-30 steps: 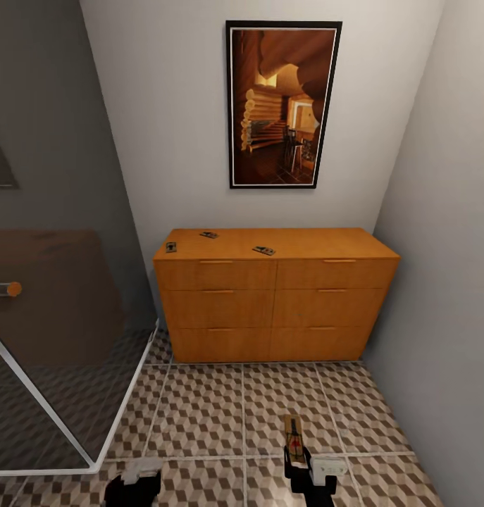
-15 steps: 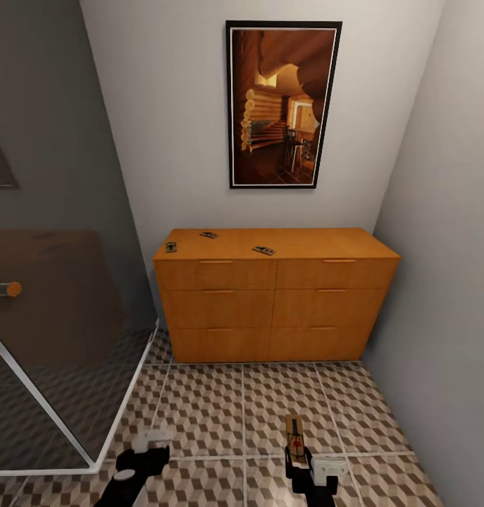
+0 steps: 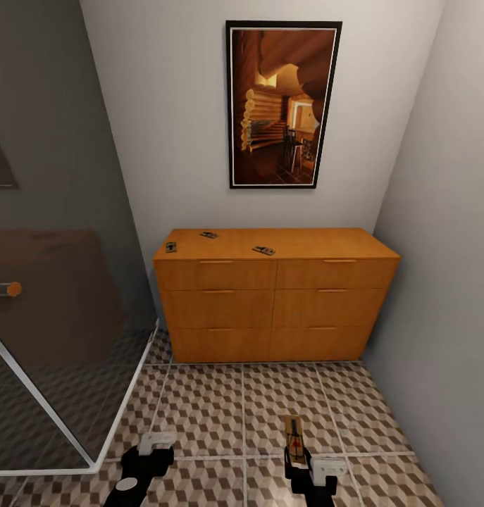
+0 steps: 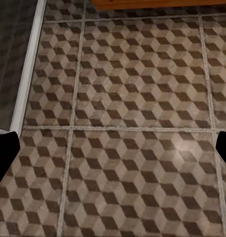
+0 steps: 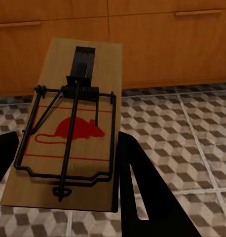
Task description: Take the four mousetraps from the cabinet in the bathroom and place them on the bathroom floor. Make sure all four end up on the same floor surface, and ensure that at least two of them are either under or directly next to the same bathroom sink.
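Mousetrap (image 5: 73, 128) sits clamped in the right hand (image 3: 303, 458); left hand (image 3: 149, 454) wide, empty. Next: reach the left hand to the cabinet for another mousetrap.

This is a small home bathroom, rendered in simulation. The floor (image 3: 199, 408) is laid with large square tiles printed in a brown, tan and white cube pattern with pale grout lines. A glass shower enclosure with a white frame (image 3: 58, 366) stands at the left. Against the plain pale back wall sits a wide, low orange-brown wooden chest of six drawers (image 3: 277, 303) with slim bar handles. Above it hangs a black-framed picture of a log-cabin interior (image 3: 282, 104).
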Controlling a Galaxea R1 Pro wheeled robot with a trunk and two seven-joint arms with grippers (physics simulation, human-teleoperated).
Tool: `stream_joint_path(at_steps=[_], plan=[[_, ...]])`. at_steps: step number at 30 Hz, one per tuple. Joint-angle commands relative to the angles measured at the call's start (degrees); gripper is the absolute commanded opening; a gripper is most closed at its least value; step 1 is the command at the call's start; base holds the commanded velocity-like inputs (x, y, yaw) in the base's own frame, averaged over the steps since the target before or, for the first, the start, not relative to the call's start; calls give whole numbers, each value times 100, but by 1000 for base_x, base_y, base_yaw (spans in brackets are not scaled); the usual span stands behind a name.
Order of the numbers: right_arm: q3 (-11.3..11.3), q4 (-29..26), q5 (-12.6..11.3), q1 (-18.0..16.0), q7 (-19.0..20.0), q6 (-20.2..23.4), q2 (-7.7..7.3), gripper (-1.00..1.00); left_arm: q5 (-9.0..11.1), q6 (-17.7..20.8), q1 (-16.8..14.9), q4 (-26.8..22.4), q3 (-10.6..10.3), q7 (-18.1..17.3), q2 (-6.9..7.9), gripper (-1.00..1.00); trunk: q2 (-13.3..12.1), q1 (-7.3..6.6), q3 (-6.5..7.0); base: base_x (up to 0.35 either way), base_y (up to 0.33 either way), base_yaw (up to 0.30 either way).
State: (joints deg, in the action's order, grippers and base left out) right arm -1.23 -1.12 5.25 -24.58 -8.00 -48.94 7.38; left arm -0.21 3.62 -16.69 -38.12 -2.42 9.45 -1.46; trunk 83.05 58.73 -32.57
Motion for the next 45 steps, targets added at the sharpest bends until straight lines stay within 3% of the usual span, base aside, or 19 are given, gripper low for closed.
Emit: stream_joint_path(at_steps=[1,11,14,20,21,26,45], plan=[[-15,5,46,-4,-35,-11,-7,-100,-2,11,-1,-17,-38,41,-2,100,3,0,-6,0,0,0],[-18,14,46,-3,-33,287,-99,-100,-5,-35,-1,-110,-69,41,-12,100,3,0,-6,0,0,0],[-18,14,46,-3,-29,369,-109,-100,-3,-23,-1,-405,-150,53,-12,100,3,0,-6,0,0,0],[-17,15,46,-3,-27,403,-113,-100,20,250,120,-1923,-236,64,56,100,3,0,-6,0,0,0],[-17,15,46,-3,-27,406,-114,-100,23,474,221,-2262,-241,64,83,100,3,0,-6,0,0,0],[-17,15,46,-3,-27,411,-114,-100,28,1331,426,-3017,-242,65,172,100,3,0,-6,0,0,0],[-17,15,46,-4,-27,412,-114,-100,47,1561,472,-3124,-241,65,216,100,3,0,-6,0,0,0]])
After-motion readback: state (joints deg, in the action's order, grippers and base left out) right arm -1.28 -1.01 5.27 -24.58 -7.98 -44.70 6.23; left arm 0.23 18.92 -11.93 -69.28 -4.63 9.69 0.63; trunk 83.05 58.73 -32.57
